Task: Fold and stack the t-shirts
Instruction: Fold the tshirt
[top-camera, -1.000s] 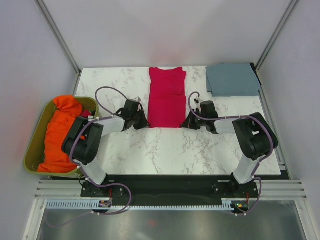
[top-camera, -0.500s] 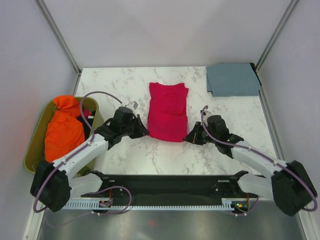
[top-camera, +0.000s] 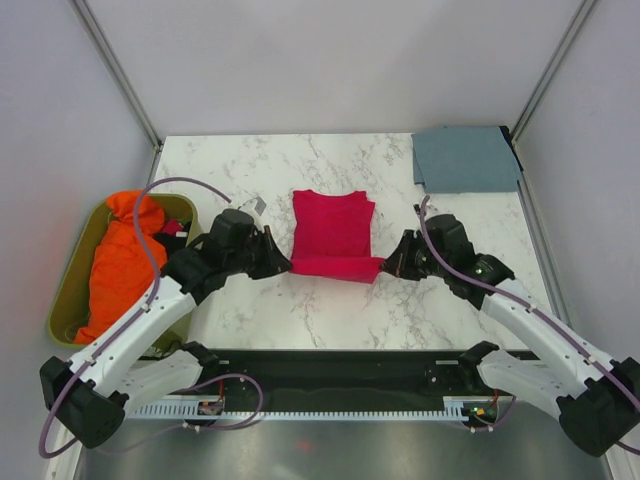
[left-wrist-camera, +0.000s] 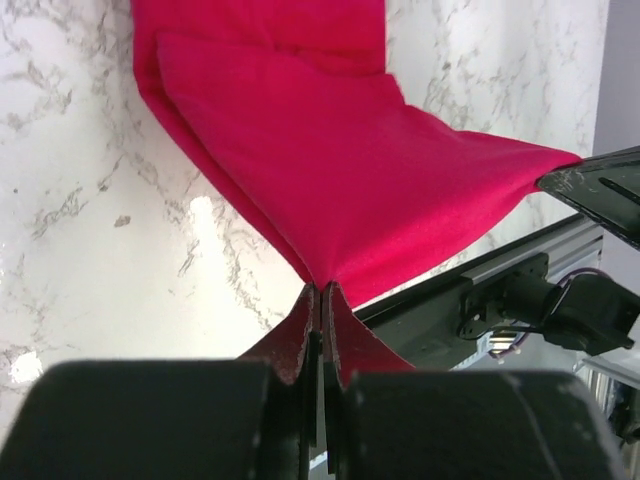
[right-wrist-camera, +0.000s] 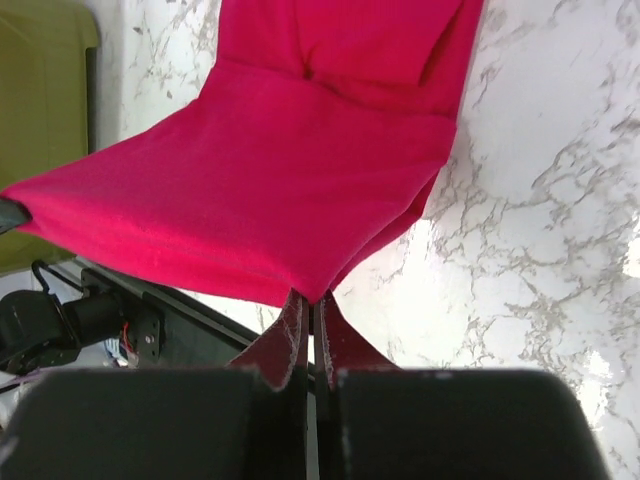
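Note:
The crimson-red t-shirt lies mid-table as a long folded strip, its near end lifted off the marble. My left gripper is shut on the near left corner, as the left wrist view shows. My right gripper is shut on the near right corner, as the right wrist view shows. The red cloth hangs stretched between the two grippers and droops toward the table. The slate blue-grey t-shirt lies folded at the far right corner.
An olive bin with orange cloth stands off the table's left edge. The black base rail runs along the near edge. White walls and metal frame posts enclose the marble table.
Both grippers have pulled the shirt's near end up and toward the near edge, and both arms have stretched out. The shirt now looks shorter from above, and its far end has slid nearer.

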